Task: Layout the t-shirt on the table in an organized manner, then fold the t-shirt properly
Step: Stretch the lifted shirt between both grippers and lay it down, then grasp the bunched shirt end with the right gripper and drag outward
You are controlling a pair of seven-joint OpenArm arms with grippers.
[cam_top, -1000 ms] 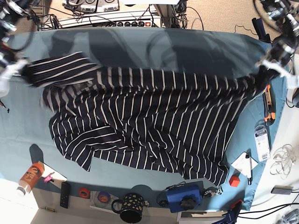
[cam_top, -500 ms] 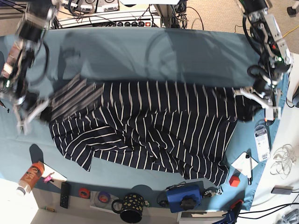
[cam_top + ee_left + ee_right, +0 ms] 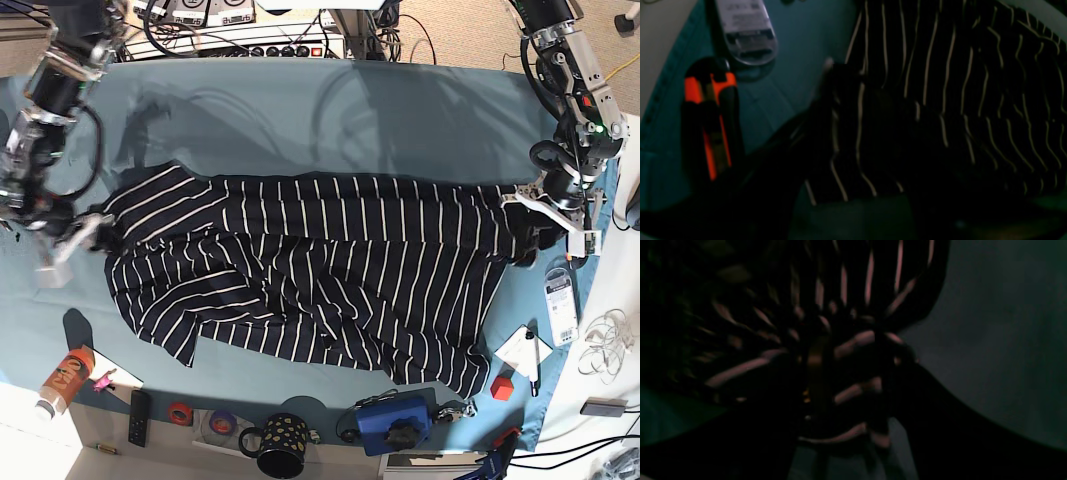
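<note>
Two end effectors flank your t-shirt (image 3: 310,275) on the bench (image 3: 300,110): left end effector (image 3: 548,222) and right end effector (image 3: 62,245) at opposite ends; neither grips it.

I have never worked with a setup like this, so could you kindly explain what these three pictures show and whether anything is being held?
The overhead picture shows two robot arms at a table covered in teal cloth. A dark striped t-shirt lies spread but wrinkled on it. The left gripper and right gripper sit at opposite ends of the shirt. The two dark pictures come from cameras on the arms' wrists, looking down at the fabric. The left one also shows an orange-and-black tool. Neither gripper grips the shirt. A mug stands at the near edge.
</note>
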